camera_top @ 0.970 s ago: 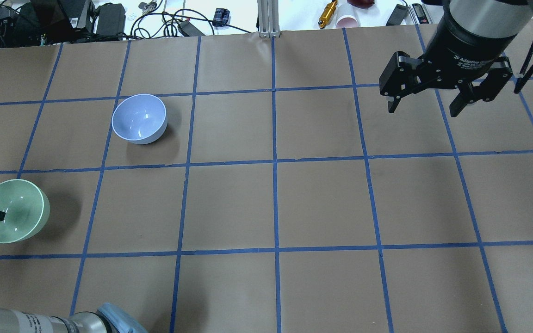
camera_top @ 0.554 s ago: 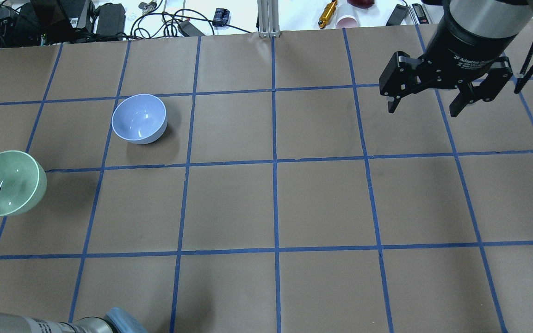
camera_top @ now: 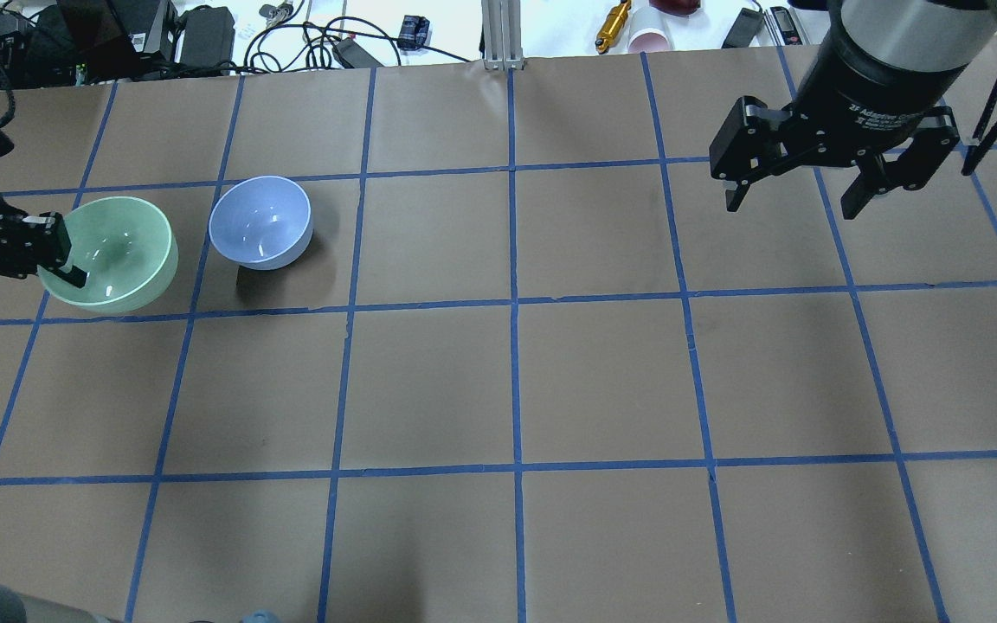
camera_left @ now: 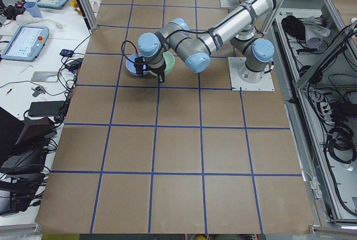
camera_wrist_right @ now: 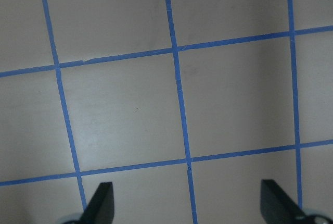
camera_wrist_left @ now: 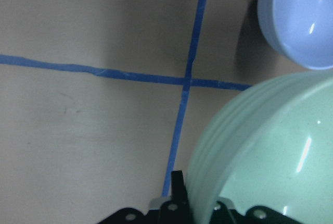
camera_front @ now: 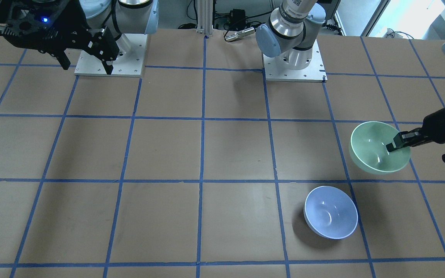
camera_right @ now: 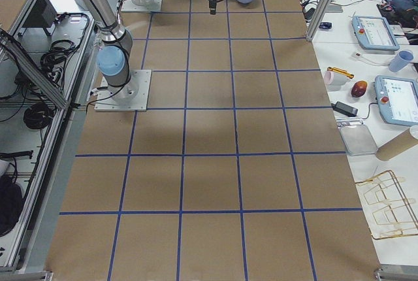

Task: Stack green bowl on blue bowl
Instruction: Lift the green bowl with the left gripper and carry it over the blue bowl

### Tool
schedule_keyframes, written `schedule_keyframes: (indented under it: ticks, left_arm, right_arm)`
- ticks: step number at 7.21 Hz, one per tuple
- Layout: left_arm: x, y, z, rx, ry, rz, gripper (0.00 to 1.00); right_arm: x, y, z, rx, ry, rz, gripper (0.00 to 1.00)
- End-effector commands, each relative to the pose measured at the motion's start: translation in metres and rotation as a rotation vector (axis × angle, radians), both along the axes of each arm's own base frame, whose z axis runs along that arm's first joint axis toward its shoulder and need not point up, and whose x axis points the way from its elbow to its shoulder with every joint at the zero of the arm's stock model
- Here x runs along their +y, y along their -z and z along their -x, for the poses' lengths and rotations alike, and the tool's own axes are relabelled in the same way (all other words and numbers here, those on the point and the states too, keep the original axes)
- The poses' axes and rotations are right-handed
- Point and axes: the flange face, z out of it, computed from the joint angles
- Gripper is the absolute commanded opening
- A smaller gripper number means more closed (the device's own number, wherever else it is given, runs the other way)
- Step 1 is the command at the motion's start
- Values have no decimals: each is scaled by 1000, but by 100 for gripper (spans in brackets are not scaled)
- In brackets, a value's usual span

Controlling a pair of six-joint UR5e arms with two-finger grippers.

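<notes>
Transport, I judge: the left claw (camera_top: 66, 264) pinches the green bowl (camera_top: 113, 251) by its rim, just beside the blue bowl (camera_top: 260, 222). Next it needs centring over that bowl, then lowering. The right claw (camera_top: 791, 208) hangs spread, well apart.

Place: a robotics lab (a test cell, not a home or a shop).
Table: a wide table (camera_top: 602, 381) papered brown and ruled into squares with blue tape (camera_top: 513, 303).
Arms: two industrial robot arms (camera_front: 290, 23) bolted to metal base plates (camera_front: 315, 71).
Side benches: touchscreen teach pendants (camera_right: 374, 31), power bricks (camera_top: 204, 35) and loose cables (camera_top: 308, 43).
Frame: aluminium extrusion posts (camera_top: 503, 35) at the table's edge.
</notes>
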Motion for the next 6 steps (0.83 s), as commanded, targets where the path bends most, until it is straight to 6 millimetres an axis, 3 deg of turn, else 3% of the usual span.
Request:
schedule_keyframes:
  ticks: [1,3,4,6]
  left_arm:
    - [-37,18,25,-16,-19,-13,0]
    - [-73,32,47,-43,-16,17,0]
    - [-91,25,71,-57,-31,27,0]
    - [-113,42,73,-64,-29,46,0]
  right_arm:
    - [0,0,1,0,2,-2,100]
    - [0,0,0,0,0,-2,100]
    - [0,0,0,0,0,1,100]
    - [0,0,0,0,0,0,100]
